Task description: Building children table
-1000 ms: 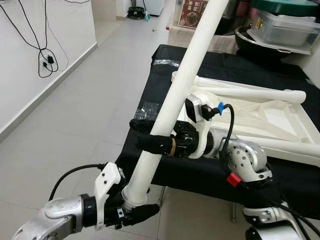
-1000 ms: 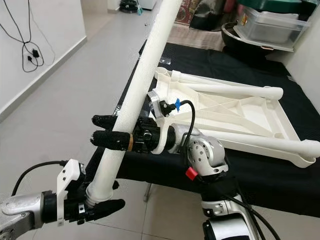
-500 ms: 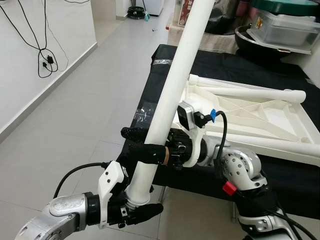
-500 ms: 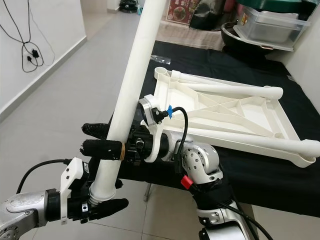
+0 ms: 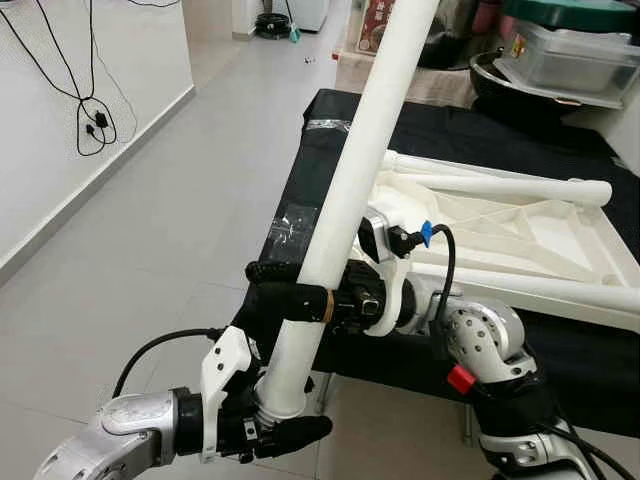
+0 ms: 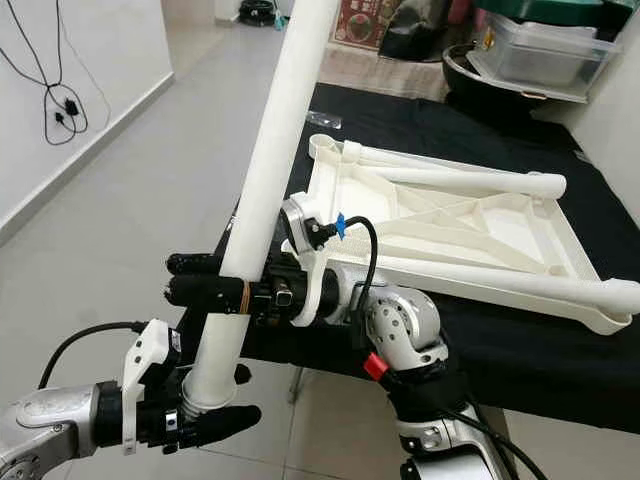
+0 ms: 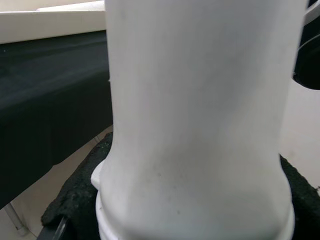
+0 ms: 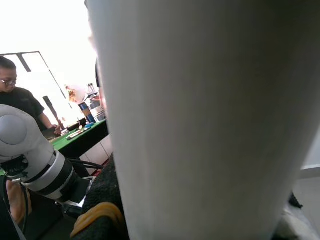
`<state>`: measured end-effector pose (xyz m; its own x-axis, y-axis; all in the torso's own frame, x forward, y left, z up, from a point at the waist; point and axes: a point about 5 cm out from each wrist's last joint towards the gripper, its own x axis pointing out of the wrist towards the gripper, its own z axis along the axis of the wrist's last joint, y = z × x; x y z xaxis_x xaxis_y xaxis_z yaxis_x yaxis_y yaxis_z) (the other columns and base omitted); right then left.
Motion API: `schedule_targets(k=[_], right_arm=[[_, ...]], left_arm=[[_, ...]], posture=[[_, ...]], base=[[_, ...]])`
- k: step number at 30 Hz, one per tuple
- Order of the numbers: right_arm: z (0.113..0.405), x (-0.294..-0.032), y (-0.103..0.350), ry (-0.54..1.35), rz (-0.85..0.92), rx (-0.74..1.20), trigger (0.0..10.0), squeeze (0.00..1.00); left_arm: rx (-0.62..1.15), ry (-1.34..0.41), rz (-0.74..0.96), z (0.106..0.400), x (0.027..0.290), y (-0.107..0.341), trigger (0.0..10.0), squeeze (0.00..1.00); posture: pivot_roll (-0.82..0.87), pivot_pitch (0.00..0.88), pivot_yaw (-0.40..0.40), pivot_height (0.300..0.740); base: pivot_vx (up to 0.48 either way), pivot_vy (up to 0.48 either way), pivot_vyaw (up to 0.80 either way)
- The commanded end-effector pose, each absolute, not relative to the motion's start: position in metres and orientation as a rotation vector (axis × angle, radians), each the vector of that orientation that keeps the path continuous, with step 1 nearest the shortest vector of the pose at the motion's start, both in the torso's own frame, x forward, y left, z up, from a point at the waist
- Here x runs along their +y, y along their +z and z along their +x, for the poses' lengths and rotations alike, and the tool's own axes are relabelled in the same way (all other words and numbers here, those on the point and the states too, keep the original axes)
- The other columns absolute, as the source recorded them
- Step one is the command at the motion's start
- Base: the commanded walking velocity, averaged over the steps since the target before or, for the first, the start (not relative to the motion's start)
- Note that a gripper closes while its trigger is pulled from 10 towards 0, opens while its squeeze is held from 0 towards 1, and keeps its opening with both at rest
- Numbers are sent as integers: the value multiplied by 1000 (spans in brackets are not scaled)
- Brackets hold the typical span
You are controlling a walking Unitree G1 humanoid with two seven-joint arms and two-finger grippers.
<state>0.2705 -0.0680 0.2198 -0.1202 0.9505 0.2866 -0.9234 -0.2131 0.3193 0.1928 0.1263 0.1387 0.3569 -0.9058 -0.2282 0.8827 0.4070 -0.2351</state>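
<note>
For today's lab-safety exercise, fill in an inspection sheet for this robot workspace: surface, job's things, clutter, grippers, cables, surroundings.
Surface: low table under a black cloth.
Job's things: white table leg held slanting up off the table; upturned white tabletop lying on the cloth with legs lying loose on it.
Clutter: clear plastic bag at the cloth's near-left edge; tape strip farther back.
Grippers: left gripper shut on the leg's lower end; right gripper shut around the leg higher up.
Cables: black cable looping from the left wrist; black cable on the right wrist camera; wall cables.
Surroundings: tiled floor; grey lidded bin behind the table; a person in the right wrist view.
</note>
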Motion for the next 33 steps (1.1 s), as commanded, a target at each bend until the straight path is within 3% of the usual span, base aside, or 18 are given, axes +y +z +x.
schedule_targets(k=[1, 9, 10, 20, 21, 23, 24, 25, 30, 33], right_arm=[[264, -63, 222, 1761, 477, 76, 0, 0], [264, -63, 221, 1758, 474, 78, 0, 0], [264, -63, 221, 1757, 475, 79, 0, 0], [275, -75, 218, 1667, 444, 66, 0, 0], [279, -80, 218, 1623, 434, 55, 0, 0], [282, -84, 218, 1595, 429, 48, 0, 0], [289, -92, 217, 1527, 411, 35, 0, 0], [303, -105, 213, 1385, 374, 34, 0, 0], [310, -115, 213, 1315, 354, 30, 0, 0], [320, -127, 224, 1207, 338, -32, 0, 0]], left_arm=[[359, -1145, -90, 194, 126, 136, 10000, 0], [414, -1117, -94, 195, 127, 131, 10000, 0], [407, -1107, -100, 197, 128, 131, 10000, 1000], [390, -1051, -83, 198, 133, 131, 10000, 1000], [385, -1032, -88, 196, 135, 132, 10000, 925], [381, -1021, -93, 195, 136, 133, 10000, 925], [377, -995, -109, 192, 135, 132, 10000, 0], [378, -960, -117, 185, 130, 126, 10000, 0], [380, -928, -122, 180, 125, 120, 10000, 0], [313, -776, -78, 188, 126, 119, 10000, 0]], posture=[[102, 74, -93, 740], [102, 74, -93, 740], [101, 73, -91, 740], [101, 66, -89, 740], [101, 66, -89, 740], [101, 66, -89, 740], [115, 65, -97, 740], [113, 62, -98, 740], [109, 53, -95, 740], [108, 54, -99, 740]], base=[[0, 0, 0], [0, 0, 0], [0, 0, 0], [0, 0, 0], [0, 0, 0], [0, 0, 0], [0, 0, 0], [0, 0, 0], [0, 0, 0], [0, 0, 0]])
